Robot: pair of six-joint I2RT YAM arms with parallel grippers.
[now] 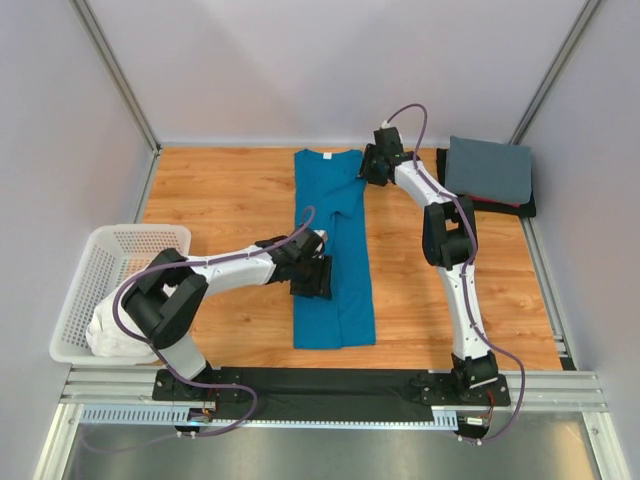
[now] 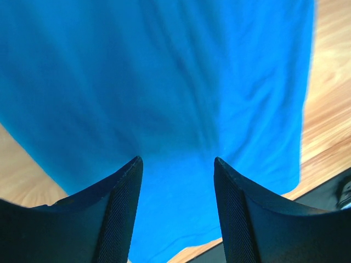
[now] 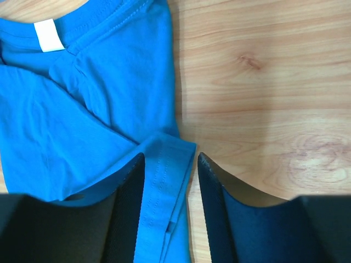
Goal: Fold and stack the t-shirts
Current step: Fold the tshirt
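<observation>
Top external: teal t-shirt (image 1: 335,260) is lying along the middle of the table (image 1: 220,200) as a long strip, sleeves tucked in; I am judging a crosswise fold next.
Left gripper (image 2: 178,161): hovering spread over the shirt's middle, gripping nothing.
Right gripper (image 3: 171,156): gaping astride the folded sleeve hem; I am aiming to pinch both layers.
Fabric: soft matte knit, stitched hems, rippling faintly.
Grey tee (image 1: 487,172): lying folded atop the far-right pile.
</observation>
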